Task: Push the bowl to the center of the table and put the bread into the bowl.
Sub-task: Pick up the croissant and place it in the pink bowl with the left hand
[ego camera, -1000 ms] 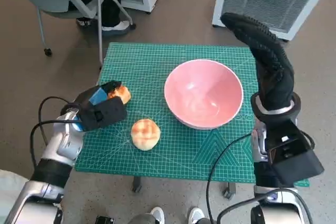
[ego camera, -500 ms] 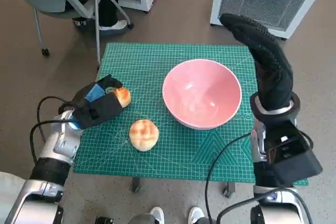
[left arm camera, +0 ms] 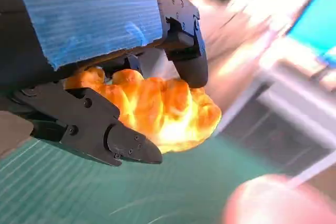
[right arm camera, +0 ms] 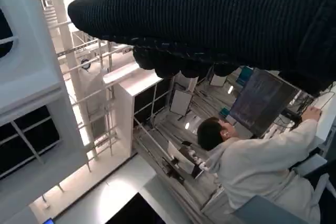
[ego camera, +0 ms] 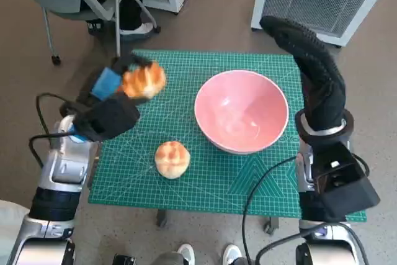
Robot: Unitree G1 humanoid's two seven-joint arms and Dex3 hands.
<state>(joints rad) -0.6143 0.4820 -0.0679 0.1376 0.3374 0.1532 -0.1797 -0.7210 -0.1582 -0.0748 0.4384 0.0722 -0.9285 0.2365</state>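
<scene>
Blurred bread (ego camera: 143, 81) in left hand (ego camera: 110, 108)

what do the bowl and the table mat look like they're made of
Bowl: probably glazed ceramic or hard plastic; smooth pink inside with soft glare, pale rim. Mat: looks like a rubbery vinyl cutting mat; matte green, printed with a fine white grid and angled lines.

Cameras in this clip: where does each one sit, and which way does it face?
Head view: on the head, looking steeply down at the green mat, pink bowl, both arms.
Left wrist view: behind the left hand, facing its fingers gripping bread.
Right wrist view: behind the right hand, facing the room, a seated person.
Shared: the held bread, head and left wrist.
</scene>
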